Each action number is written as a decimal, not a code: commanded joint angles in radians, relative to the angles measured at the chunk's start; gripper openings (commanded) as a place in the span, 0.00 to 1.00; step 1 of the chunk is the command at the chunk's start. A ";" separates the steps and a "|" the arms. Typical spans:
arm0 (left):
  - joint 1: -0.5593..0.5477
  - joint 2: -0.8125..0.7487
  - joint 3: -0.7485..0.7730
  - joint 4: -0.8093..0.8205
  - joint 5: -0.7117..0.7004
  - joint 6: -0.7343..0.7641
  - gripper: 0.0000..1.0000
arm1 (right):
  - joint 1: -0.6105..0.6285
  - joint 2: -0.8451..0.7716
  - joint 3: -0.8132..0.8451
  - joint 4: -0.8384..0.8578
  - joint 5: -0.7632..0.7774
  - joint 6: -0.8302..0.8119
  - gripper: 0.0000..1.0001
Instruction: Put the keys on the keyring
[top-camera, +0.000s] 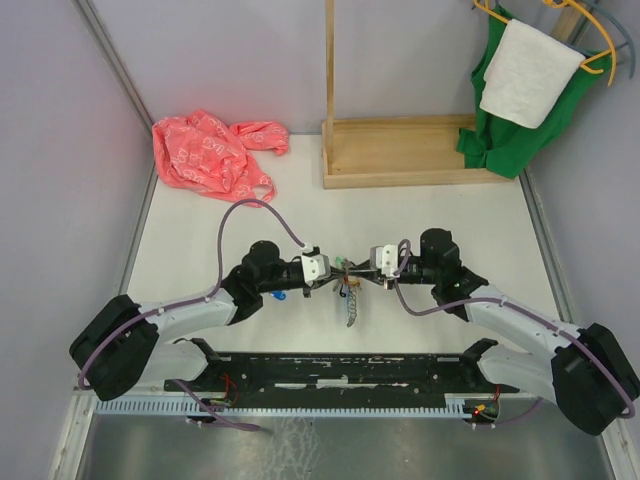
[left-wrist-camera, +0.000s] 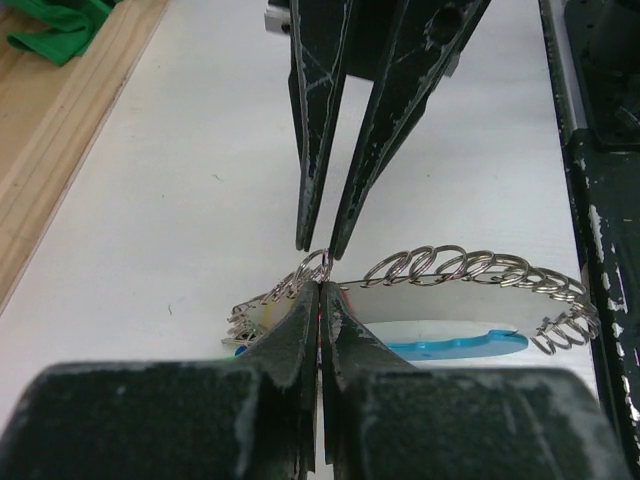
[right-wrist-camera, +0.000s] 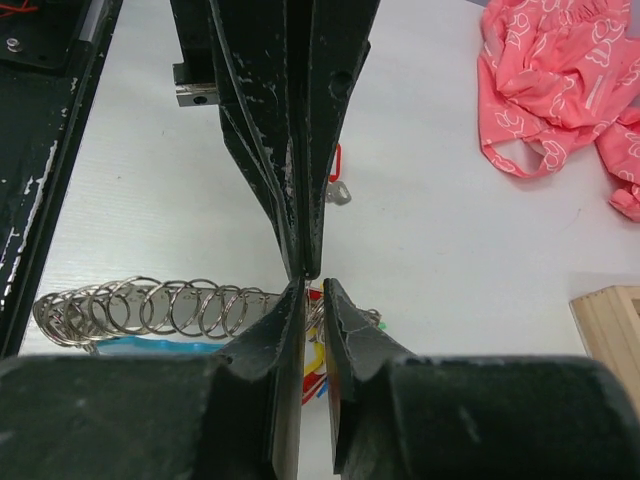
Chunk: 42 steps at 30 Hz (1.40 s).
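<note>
Both grippers meet tip to tip above the table's middle. The keyring (top-camera: 350, 303) hangs below them; its grey coil (left-wrist-camera: 450, 266) and light-blue sleeve (left-wrist-camera: 460, 346) show in the left wrist view. My left gripper (left-wrist-camera: 320, 288) is shut on the keyring's coil, with a red sliver between its jaws. My right gripper (right-wrist-camera: 313, 288) is slightly open, its jaws standing either side of small silver rings, with yellow and red key tags (right-wrist-camera: 322, 358) below. A red-tagged key (right-wrist-camera: 337, 168) lies on the table beyond. A blue-tagged key (top-camera: 278, 297) lies by the left arm.
A pink cloth bag (top-camera: 210, 155) lies at the back left. A wooden stand (top-camera: 400, 150) sits at the back middle, and green and white cloths on hangers (top-camera: 525, 90) hang at the back right. A black rail (top-camera: 350, 370) runs along the near edge.
</note>
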<state>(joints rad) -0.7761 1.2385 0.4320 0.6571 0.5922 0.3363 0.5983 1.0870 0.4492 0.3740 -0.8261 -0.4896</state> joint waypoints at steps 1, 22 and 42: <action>-0.007 -0.025 0.080 -0.151 -0.025 0.074 0.03 | 0.000 -0.020 0.089 -0.191 0.009 -0.087 0.21; -0.044 0.001 0.173 -0.304 -0.053 0.086 0.03 | 0.000 0.044 0.173 -0.275 0.012 -0.115 0.33; -0.055 0.000 0.191 -0.307 -0.058 0.061 0.03 | 0.002 0.097 0.222 -0.387 -0.034 -0.152 0.02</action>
<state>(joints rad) -0.8268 1.2392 0.5770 0.3210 0.5285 0.3801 0.5995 1.1763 0.6285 -0.0154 -0.8345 -0.6315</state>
